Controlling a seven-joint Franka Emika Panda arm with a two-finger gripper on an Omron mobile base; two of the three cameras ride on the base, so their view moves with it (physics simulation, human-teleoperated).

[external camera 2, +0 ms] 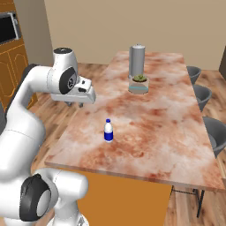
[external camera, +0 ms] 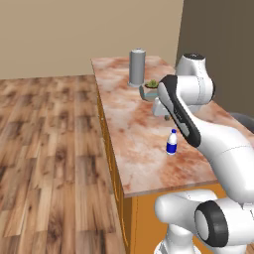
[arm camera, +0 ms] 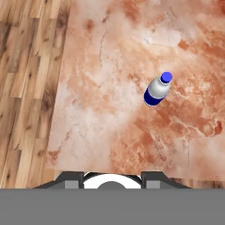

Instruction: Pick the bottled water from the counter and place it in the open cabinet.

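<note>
Marbled reddish-brown and cream stone made up the counter (external camera 2: 154, 128), a long island top over an orange base, with wood plank floor (external camera: 44, 149) along one side and grey chairs (external camera 2: 215, 132) along the other. On it the bottle (external camera 2: 108, 131) stood upright, its long axis vertical and the cap pointing straight up, a blue band around its lower half. It sat below the claw (external camera 2: 74, 104) and a little out toward the middle of the counter, well apart from it, with nothing touching it.

From the hand camera the bottle (arm camera: 157, 90) appeared ahead of the claw and off to the right, seen from above so that the cap hid part of the body; there the cap looked blue, as it did in the base views.

The hand camera showed the fingers apart; in the right base view they were two small dark stubs under the white hand, and in the left base view the forearm covered them.

Farther along the counter beyond the claw stood a tall grey cylinder (external camera 2: 137, 61) and, just beside it, a small potted plant (external camera 2: 139, 84); the two may have touched, though that was unclear.
</note>
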